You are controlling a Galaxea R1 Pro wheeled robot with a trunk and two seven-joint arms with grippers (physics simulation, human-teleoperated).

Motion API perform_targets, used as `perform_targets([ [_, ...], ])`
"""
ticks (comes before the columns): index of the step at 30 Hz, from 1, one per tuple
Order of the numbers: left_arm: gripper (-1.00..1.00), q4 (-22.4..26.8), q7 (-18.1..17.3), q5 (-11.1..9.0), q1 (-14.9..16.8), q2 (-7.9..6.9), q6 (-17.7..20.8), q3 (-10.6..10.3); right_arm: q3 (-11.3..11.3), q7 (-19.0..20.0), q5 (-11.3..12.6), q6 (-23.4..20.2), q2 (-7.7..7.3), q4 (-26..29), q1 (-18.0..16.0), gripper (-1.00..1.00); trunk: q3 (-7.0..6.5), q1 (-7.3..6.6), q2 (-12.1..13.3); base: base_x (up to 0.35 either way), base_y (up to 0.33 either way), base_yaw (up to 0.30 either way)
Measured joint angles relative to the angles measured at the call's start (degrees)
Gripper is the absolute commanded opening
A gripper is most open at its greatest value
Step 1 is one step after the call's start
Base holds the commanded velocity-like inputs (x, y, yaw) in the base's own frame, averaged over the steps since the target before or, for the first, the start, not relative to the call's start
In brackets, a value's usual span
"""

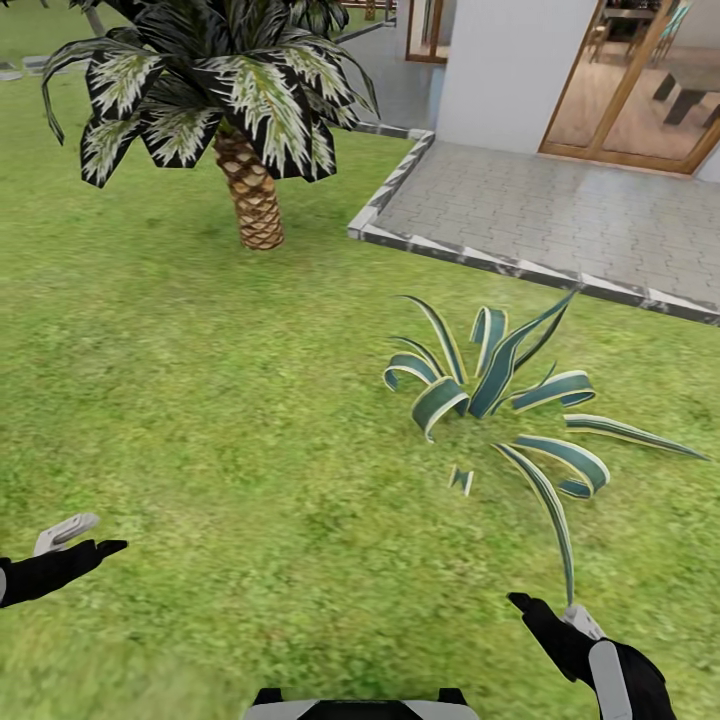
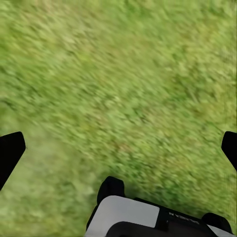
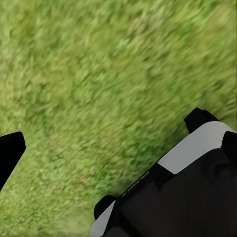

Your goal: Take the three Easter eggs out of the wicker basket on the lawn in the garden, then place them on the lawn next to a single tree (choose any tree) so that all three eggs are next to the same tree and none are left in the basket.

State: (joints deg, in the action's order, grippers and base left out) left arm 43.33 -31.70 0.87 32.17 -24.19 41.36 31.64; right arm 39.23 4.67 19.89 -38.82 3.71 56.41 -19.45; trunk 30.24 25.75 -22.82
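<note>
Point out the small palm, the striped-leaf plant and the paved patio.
small palm (image 1: 252, 195), head view, on its scaly brown trunk.
striped-leaf plant (image 1: 497, 380), head view, on an upright central leaf.
paved patio (image 1: 560, 215), head view, on bare grey paving.

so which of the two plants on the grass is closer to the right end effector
The striped spiky-leaved plant, low on the lawn just ahead of the right end effector. The small palm with the scaly brown trunk stands farther off, up left.

Palm (image 1: 250, 190) far left on the lawn (image 1: 200, 400), striped-leaf plant (image 1: 500, 400) nearer right, paved terrace (image 1: 560, 210) behind.
</note>
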Motion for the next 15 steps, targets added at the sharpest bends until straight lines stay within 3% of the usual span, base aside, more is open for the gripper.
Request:
perform_targets([
  [15, 1.00, 0.03, 0.00, 0.00, 0.03, 0.00, 0.00, 0.00, -0.05, 0.00, -0.01, 0.34, 0.00, 0.00, 0.00, 1.00, 0.00, 0.00, 0.00, 0.000, 0.156, 0.000],
])
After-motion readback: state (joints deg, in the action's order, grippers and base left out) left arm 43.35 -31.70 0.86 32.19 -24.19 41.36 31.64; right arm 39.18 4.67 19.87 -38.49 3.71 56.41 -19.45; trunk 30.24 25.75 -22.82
